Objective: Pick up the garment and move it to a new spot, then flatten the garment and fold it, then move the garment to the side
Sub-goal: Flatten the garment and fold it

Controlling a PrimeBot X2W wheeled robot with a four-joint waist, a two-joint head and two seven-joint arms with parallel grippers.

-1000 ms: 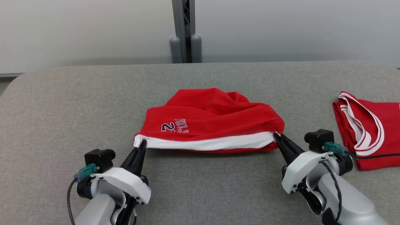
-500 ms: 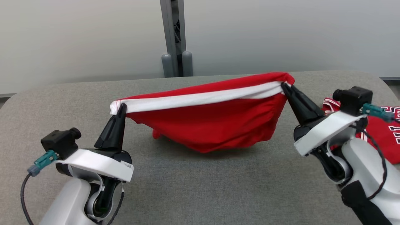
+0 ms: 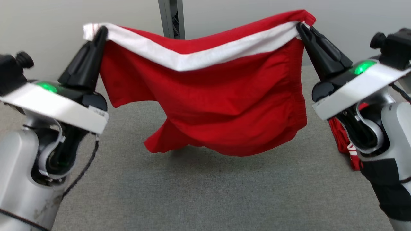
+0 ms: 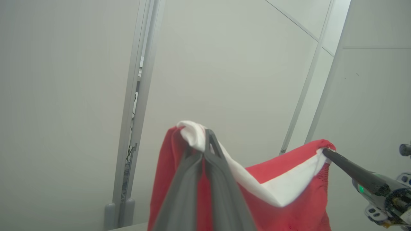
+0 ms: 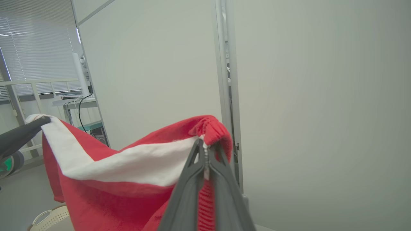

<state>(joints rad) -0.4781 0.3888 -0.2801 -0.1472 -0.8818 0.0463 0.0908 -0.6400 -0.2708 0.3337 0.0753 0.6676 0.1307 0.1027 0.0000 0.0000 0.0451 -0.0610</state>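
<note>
Each arm is ending in a claw of two long, tapering black fingers; the left claw [image 3: 102, 30] and the right claw [image 3: 300, 26] are looking matte and cone-shaped in the head view. Behind each, a flat white plate [image 3: 54, 107] is wrapping the wrist, and a small green light [image 3: 47, 86] is glowing on its dark top. A boxy black camera [image 3: 393, 48] is sitting at the outer side of each wrist. A thin black cable [image 3: 85, 166] is trailing below the left wrist. The forearms [image 3: 16, 179] are showing smooth silver-grey shells, the left one bearing dark scuffs, the right one carrying a black section [image 3: 388, 186]. In the left wrist view the fingers [image 4: 224, 192] are appearing dark grey.
</note>
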